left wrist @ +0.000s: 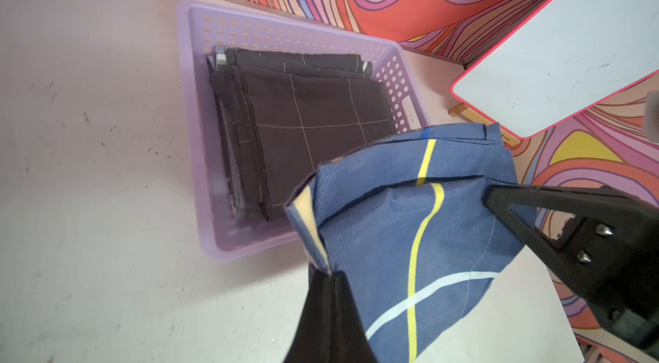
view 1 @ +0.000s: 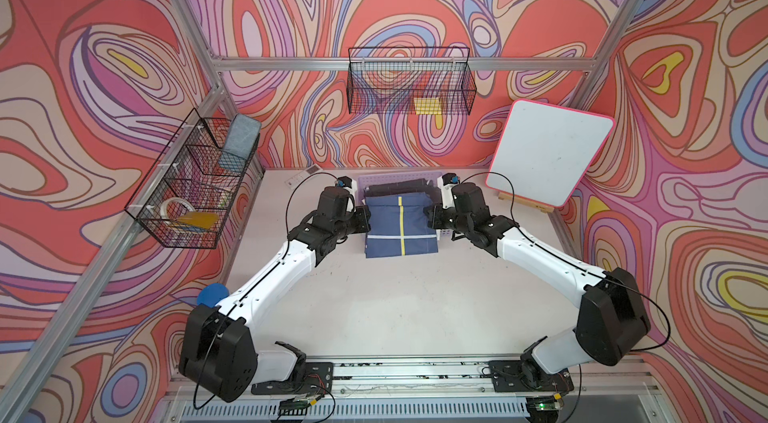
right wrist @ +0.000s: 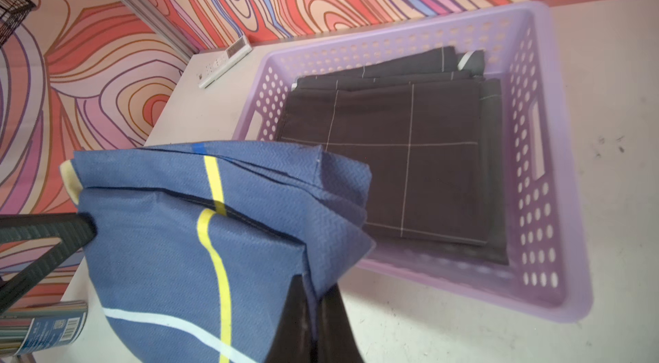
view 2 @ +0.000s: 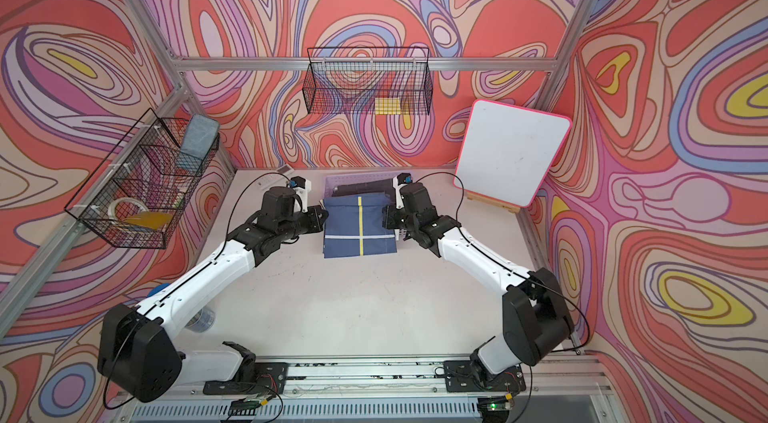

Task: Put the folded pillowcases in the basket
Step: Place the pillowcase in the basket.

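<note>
On the left wall hangs a black wire basket (view 1: 187, 184). Right of it, the left tool (left wrist: 330, 281) is pressed together on the left edge of the folded pillowcase (view 1: 401, 230), which is blue with a yellow and a white stripe. The pillowcase hangs between both arms, sagging in the middle. Its far part is over the near side of the basket (view 1: 390, 178) and its near part is out over the tabletop (view 1: 395, 308). Inside the lilac basket lies a dark folded cloth (left wrist: 313, 122) with thin pale lines. The right tool (right wrist: 313, 290) pinches the pillowcase's right edge. Farther right, a whiteboard (view 1: 548, 151) leans on a small wooden stand.
</note>
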Robot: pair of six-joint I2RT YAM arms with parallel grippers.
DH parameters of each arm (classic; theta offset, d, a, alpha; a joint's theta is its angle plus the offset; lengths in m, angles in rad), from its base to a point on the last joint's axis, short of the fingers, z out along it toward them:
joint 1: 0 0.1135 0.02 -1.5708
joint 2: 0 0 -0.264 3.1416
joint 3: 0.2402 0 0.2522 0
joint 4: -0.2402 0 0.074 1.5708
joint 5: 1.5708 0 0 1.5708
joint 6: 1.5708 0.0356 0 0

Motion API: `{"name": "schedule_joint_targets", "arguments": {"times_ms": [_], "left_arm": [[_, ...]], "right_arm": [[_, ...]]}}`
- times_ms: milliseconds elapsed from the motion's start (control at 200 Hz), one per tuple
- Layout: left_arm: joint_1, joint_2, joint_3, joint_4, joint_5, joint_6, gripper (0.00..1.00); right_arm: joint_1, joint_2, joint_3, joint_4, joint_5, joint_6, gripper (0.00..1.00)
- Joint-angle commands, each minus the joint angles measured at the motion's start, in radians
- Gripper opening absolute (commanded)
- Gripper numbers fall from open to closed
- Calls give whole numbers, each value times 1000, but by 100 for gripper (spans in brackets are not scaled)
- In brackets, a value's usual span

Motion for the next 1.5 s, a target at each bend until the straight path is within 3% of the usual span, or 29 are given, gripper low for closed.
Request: {"name": "schedule_joint_targets", "arguments": {"times_ms": [0, 245, 616, 1207, 1222, 1277, 1302, 1377, 1492], "left_arm": [[14, 68, 66, 60, 30, 37, 0], [49, 257, 215, 111, 68, 44, 0], [112, 490, 414, 103, 124, 84, 0], [149, 683, 504, 117, 192, 57, 0], [150, 685, 508, 113, 195, 55, 5], [152, 686, 515, 105, 192, 48, 42], [153, 682, 512, 103, 186, 44, 52], [153, 654, 497, 107, 172, 43, 69], [153, 591, 471, 100, 135, 49, 87]], "right_arm": [[-43, 46, 45, 29, -31, -51, 0], [-133, 184, 173, 51, -101, -59, 0], [-179, 431, 391, 57, -161, -46, 0], [-214, 622, 501, 58, -212, -13, 0], [-216, 624, 502, 57, -214, -11, 0], [-220, 627, 513, 43, -221, -2, 23], [-222, 624, 514, 39, -221, 1, 29], [-226, 606, 515, 29, -224, 2, 44], [-231, 562, 502, 20, -213, 0, 48]]}}
